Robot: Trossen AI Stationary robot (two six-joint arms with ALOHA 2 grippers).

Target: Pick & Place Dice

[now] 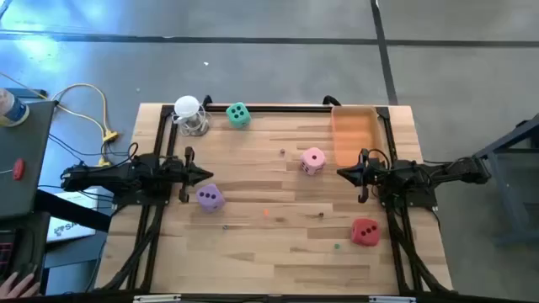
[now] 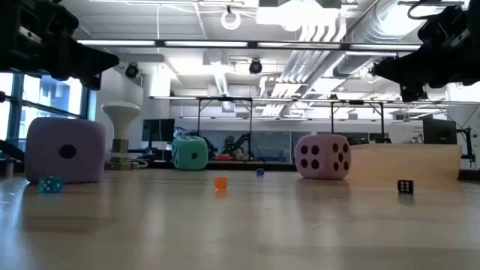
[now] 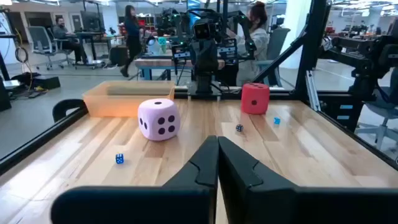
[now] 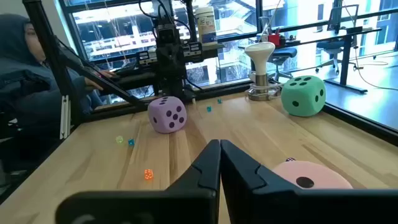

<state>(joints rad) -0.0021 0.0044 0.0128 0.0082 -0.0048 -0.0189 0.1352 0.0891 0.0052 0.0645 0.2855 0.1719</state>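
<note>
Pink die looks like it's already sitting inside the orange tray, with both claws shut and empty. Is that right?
Not quite. The high view shows the pink die on the bare table beside the orange tray, not inside it. The left claw and right claw are indeed shut and empty.

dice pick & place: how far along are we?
Nothing placed: the orange tray looks empty. Nothing in hand: left gripper and right gripper both have shut jaws holding nothing, above the table. All the dice are left on the wood: green die, pink die, purple die, red die and several small dice.
</note>
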